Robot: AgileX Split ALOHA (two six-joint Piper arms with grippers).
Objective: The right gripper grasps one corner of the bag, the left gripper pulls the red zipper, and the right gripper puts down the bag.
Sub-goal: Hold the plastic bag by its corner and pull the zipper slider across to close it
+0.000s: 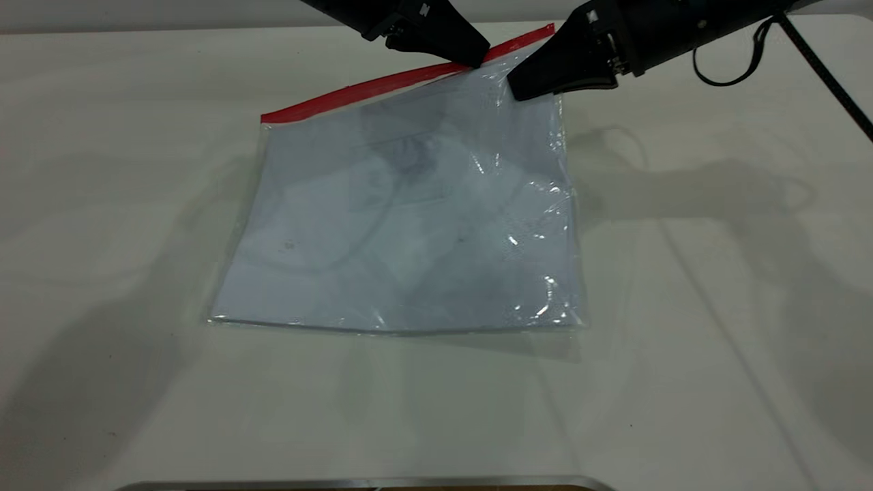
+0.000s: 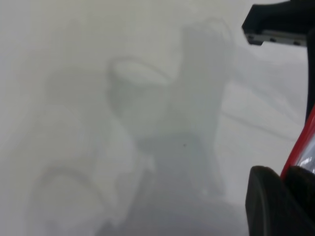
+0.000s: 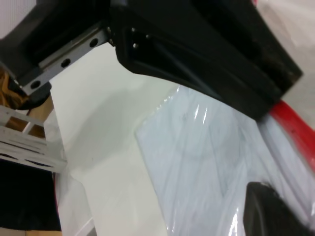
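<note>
- The left gripper (image 1: pixel 477 58) has its tip closed on the red zipper (image 1: pixel 382 85), toward that strip's far right end.
- The right gripper (image 1: pixel 518 90) is clamped on the corner of the bag (image 1: pixel 539 68) just beside it.
- That corner is lifted, and the rest of the bag (image 1: pixel 409 225) hangs slanted above the white table (image 1: pixel 716 307).
- A looped black cable (image 1: pixel 736 61) hangs behind the right arm.

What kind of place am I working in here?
Likely a lab test bench: a plain white table, bare but for one clear bag with a red zipper, and metal shelving beside it.
</note>
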